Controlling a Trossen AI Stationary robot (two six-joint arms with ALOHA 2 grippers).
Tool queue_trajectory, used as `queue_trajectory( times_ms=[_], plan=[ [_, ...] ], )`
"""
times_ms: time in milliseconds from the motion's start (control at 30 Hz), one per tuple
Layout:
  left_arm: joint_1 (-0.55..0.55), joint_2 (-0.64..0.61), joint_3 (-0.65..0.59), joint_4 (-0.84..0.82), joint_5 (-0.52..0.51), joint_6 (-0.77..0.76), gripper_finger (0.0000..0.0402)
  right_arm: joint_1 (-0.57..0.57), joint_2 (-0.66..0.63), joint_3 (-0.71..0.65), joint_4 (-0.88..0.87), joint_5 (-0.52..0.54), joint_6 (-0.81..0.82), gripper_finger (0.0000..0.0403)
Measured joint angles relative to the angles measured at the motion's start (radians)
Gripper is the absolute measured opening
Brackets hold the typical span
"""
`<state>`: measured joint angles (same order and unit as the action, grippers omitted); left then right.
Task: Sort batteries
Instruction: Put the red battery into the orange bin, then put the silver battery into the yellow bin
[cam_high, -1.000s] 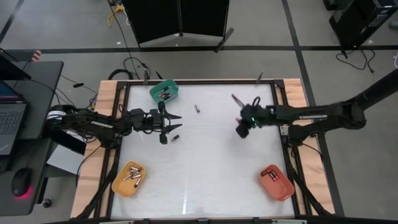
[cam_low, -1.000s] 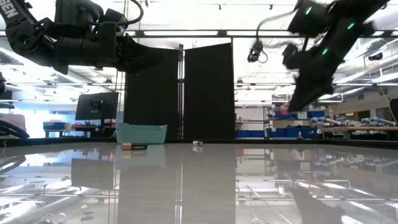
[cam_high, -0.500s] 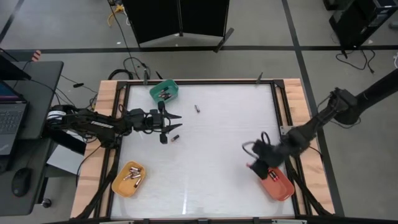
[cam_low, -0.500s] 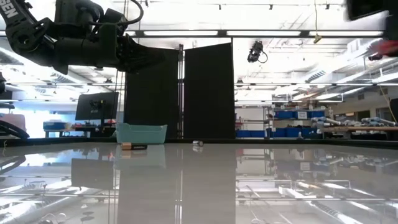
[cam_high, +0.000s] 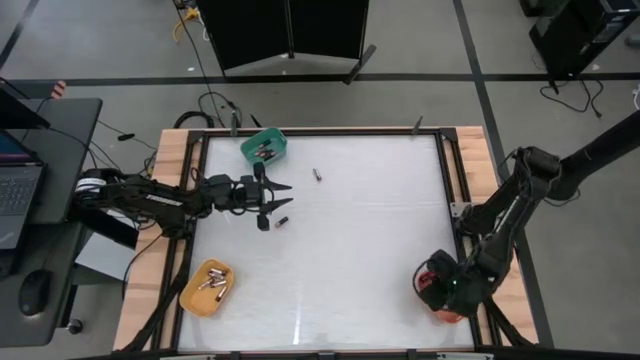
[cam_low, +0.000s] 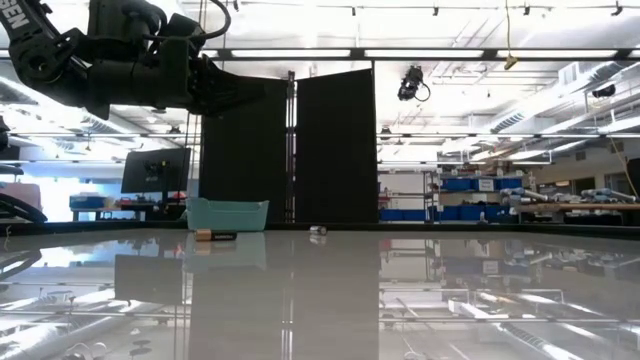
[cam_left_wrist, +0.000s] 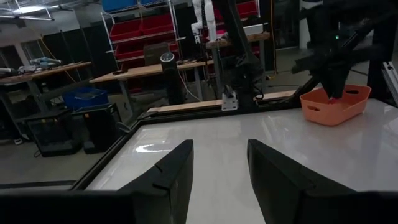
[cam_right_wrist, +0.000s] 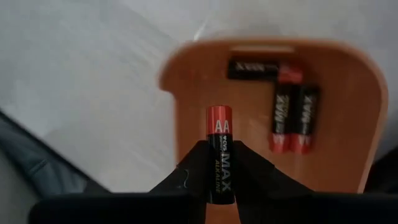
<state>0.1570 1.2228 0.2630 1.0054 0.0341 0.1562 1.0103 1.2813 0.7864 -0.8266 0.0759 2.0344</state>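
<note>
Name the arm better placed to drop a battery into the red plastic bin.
Right: its gripper holds a black red-tipped AA battery directly over the red plastic bin. The left gripper hovers open, far off.

Dark jointed arms (cam_high: 150, 198), blunt black fingers (cam_left_wrist: 174, 171).

You had the broad middle of the white glossy counter (cam_high: 330, 250) open; only two small loose batteries lay there, with three red-tipped black batteries (cam_right_wrist: 287, 115) inside the shallow orange plastic bin (cam_right_wrist: 348, 74).

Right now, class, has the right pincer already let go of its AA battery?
No: the right pincer grips an AA battery above the red bin.
</note>
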Motion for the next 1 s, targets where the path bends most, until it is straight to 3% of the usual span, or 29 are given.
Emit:
queue_trajectory(
  times_ms=[567,833,1000],
  plan=[
    [0.000,0.000,0.000,0.046,-0.011,0.023,0.0158,0.023,0.181,-0.001,-0.001,-0.077,0.135,0.0060],
    [0.000,0.000,0.004,0.045,-0.011,-0.035,0.0158,0.000,0.154,-0.001,0.005,-0.108,0.102,0.0147],
    [0.000,0.000,0.026,-0.011,-0.010,-0.059,0.0158,-0.020,0.094,-0.001,0.005,-0.121,0.038,0.0177]
  ],
)
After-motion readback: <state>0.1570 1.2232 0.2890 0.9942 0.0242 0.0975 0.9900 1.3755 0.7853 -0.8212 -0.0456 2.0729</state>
